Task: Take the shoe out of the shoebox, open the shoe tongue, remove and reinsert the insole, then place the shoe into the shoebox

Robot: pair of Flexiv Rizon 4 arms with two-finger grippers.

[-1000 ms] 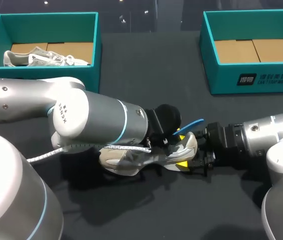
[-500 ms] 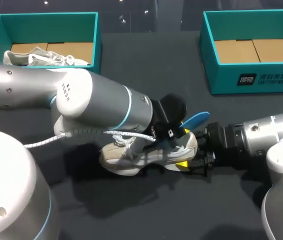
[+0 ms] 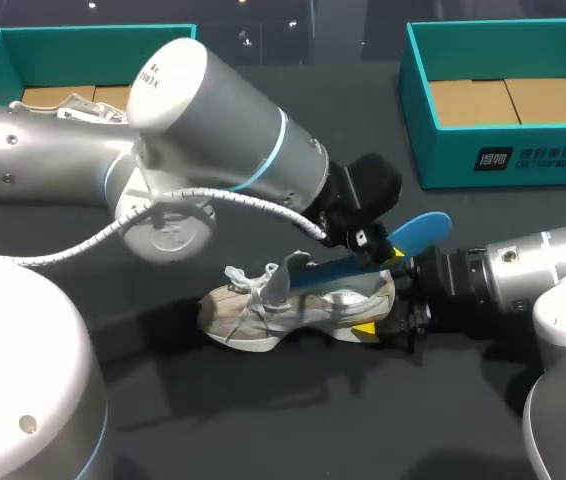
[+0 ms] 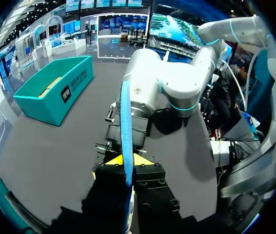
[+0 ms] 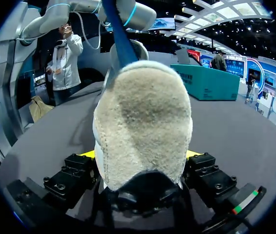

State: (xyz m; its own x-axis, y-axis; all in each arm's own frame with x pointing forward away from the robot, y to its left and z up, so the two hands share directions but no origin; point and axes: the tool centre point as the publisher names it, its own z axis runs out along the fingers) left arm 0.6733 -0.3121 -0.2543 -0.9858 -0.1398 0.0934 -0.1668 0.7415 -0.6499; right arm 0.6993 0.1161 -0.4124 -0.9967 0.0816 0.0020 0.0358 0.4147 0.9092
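Note:
A beige sneaker (image 3: 263, 315) stands upright on the dark table, with its heel (image 5: 143, 126) filling the space between my right gripper's fingers. My right gripper (image 3: 378, 302) (image 5: 140, 156) comes in from the right, and its yellow tips press the heel from both sides. The blue insole (image 3: 421, 232) slants up out of the shoe's opening, one end still inside. My left gripper (image 3: 377, 250) (image 4: 127, 163) is shut on the insole (image 4: 125, 126) just above the heel. The insole (image 5: 118, 39) rises behind the heel in the right wrist view.
A teal shoebox (image 3: 93, 32) stands at the back left, and part of a second sneaker (image 3: 81, 108) in it shows behind my left arm. Another teal shoebox (image 3: 508, 160) at the back right holds only its cardboard floor.
My left arm has risen and swung to the right, drawing the blue insole up and partly out of the shoe. The right gripper and the shoe's heel have stayed in place.

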